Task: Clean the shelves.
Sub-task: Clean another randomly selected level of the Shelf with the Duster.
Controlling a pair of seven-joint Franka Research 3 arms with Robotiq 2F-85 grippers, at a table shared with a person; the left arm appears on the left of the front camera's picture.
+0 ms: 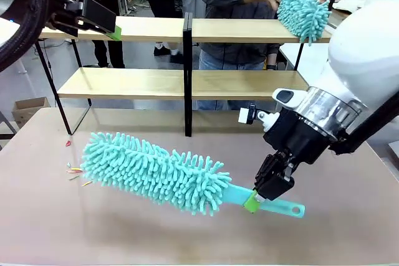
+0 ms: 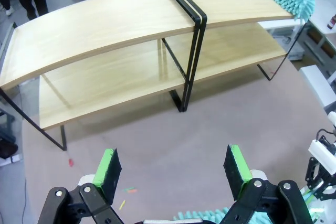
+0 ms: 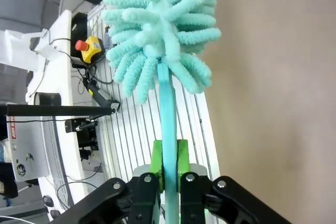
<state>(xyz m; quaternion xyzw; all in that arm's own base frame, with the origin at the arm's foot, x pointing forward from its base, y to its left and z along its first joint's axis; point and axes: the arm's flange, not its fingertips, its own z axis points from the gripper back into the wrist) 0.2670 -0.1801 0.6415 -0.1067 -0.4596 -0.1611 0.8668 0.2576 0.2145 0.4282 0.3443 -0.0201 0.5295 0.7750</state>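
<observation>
The shelves [image 1: 156, 29], two light-wood boards in a black frame with a centre post, stand across the back of the table; the same shelves [image 2: 136, 24] fill the left wrist view. A teal fluffy duster [image 1: 156, 172] lies low over the table, and my right gripper [image 1: 252, 202] is shut on its flat teal handle. In the right wrist view the green pads [image 3: 156, 163] pinch the duster handle [image 3: 168, 114]. My left gripper [image 1: 115, 31] hovers open at the top board's left end, with its fingers [image 2: 109, 167] spread and nothing between them. A person's hand presses a second teal duster [image 1: 302, 14] on the top board's right end.
Small coloured scraps [image 1: 75, 169] lie on the brown table near the duster's left tip. A cardboard box [image 1: 28, 109] sits on the floor at the left. White tables [image 1: 312, 57] stand behind the shelves at the right. People stand beyond the shelves.
</observation>
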